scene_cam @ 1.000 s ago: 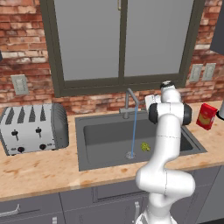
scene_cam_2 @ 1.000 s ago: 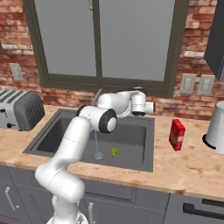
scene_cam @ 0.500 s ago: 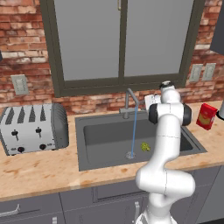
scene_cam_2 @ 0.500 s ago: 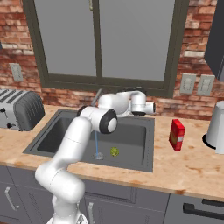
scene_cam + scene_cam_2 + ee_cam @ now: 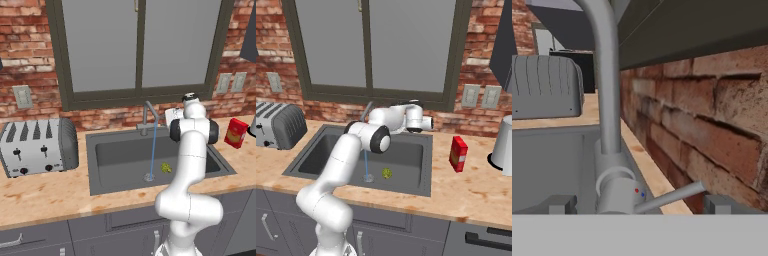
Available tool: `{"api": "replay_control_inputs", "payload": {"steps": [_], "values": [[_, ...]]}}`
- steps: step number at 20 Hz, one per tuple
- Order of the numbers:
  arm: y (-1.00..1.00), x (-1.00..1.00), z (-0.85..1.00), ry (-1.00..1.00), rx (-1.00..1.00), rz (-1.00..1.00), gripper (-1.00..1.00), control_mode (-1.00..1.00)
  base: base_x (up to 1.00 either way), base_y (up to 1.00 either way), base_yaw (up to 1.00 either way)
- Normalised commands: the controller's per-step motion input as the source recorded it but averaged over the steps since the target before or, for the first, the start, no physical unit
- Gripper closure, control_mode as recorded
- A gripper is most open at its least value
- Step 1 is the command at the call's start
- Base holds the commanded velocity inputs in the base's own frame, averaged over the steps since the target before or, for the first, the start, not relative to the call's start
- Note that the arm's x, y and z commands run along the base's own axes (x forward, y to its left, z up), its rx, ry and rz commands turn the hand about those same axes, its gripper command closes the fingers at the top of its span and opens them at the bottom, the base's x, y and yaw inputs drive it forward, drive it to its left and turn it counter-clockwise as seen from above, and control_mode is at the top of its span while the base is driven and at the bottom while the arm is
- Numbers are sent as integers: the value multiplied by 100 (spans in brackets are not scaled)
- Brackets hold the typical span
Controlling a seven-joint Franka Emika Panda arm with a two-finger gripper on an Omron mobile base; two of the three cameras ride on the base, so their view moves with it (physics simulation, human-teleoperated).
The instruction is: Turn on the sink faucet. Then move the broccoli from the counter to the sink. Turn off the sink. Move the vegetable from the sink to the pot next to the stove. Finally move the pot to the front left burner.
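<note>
A: Any legible writing?
B: None; only red and blue dots on the slim grey metal faucet (image 5: 614,165).
A: Jaws? Broccoli?
B: Jaws wide apart, empty, straddling the faucet base. Tiny green broccoli floret (image 5: 165,168) in the dark grey sink (image 5: 120,150), 3 o'clock of the water stream (image 5: 152,150).

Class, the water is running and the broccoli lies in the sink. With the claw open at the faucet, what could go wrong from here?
1. The open claw brackets the sink faucet base; its thin lever juts sideways, so a push might slip off and leave the water running.
2. The broccoli lies beside the drain; the stream could nudge it.
</note>
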Motion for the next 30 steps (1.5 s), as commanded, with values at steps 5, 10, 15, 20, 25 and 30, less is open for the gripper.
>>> {"api": "replay_control_inputs", "payload": {"steps": [5, 10, 15, 20, 25, 30], "values": [[0, 7, -2, 0, 0, 0, -100, -100, 0, 0, 0], [0, 7, -1, 0, 0, 0, -100, -100, 0, 0, 0], [0, 9, -1, 0, 0, 0, -100, -100, 0, 0, 0], [0, 11, 0, 0, 0, 0, -100, -100, 0, 0, 0], [-1, 12, 0, 0, 0, 0, -100, -100, 0, 0, 0], [-1, 14, 0, 0, 0, 0, -100, -100, 0, 0, 0]]}}
